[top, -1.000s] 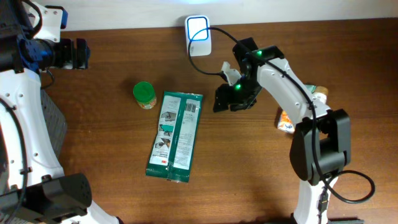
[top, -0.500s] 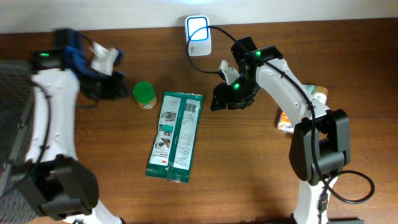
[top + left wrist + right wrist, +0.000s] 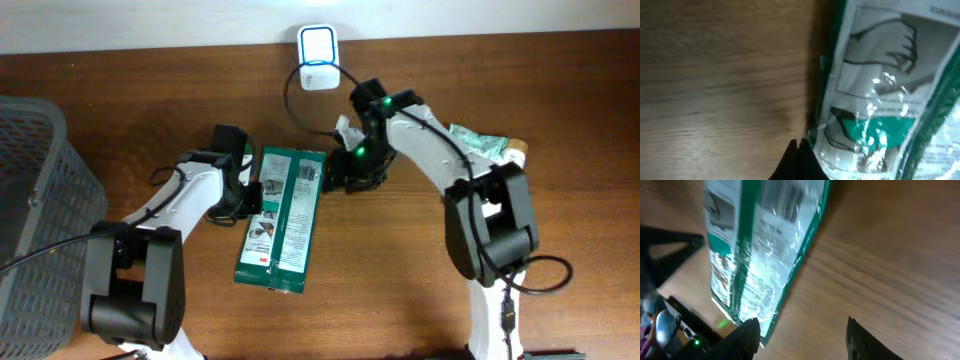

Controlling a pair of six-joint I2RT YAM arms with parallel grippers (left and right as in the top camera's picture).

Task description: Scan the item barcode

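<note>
1. Spanning the overhead view, the wooden table [image 3: 400,290] carries a grey mesh basket [image 3: 30,200] at its left edge, well apart from the work.
2. The green pack [image 3: 285,215], the item to scan, lies flat near the table's middle, running from back to front with its white printed panels facing up. The right-hand panel holds the barcode, near its back end.
3. The left gripper [image 3: 796,152] is clenched tight, its tips on the pack's left edge. The thin film is pinched between the fingers. From here it could drag the pack sideways and swing it out of the other arm's reach.
4. The right gripper [image 3: 801,325] is released, jaws spread, at the pack's back right corner, with one finger just beside that corner and bare wood in the gap. Closing here might pinch only the glossy seam. The film could then slip free or crumple over the print.
5. The scanner [image 3: 318,45] sits at the table's back edge, glowing. A limp, shiny pack held up tilted may sag or glare, and the read would fail.
</note>
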